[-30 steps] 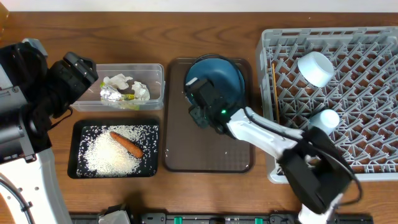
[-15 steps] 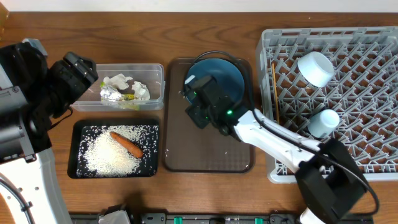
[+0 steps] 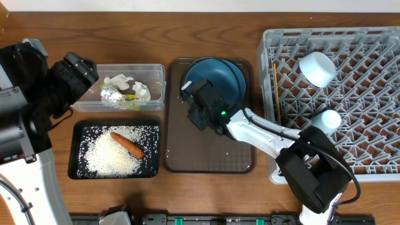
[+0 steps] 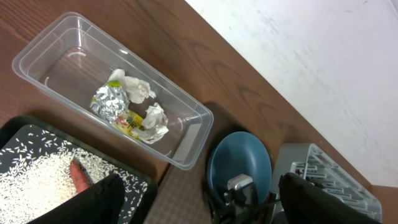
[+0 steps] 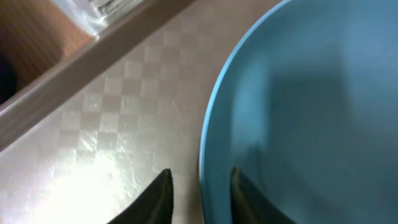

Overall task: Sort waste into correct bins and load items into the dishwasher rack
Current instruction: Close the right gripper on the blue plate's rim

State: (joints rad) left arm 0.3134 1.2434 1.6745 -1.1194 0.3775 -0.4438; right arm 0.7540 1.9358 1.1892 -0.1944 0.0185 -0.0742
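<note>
The blue plate point(image 3: 226, 72) lies at the 12 o'clock end of the brown tray point(image 3: 209, 156). The right gripper point(image 5: 199, 186) stands at the plate's 8 o'clock edge, with one finger on each side of the rim. Whether the fingers already press the rim or only stand around it, I cannot tell. The left gripper point(image 4: 199, 186) hangs spread wide and empty above the clear tub point(image 4: 59, 68).

The danger, as I judge it, is the hold itself. It takes only a thin rim, and the weight of the plate sits far from the fingers (the surface also looks smooth). In a lift the plate may turn, slip and drop on the tray, or knock the wall of the rack point(image 3: 375, 164) at 3 o'clock.

The right wrist view shows the rim between the fingers, while from overhead the gripper body covers this. Only the overhead view shows the free places in the rack. The left wrist view shows best the paper point(image 4: 129, 84) and the wrapper point(image 4: 109, 102) in the tub.
</note>
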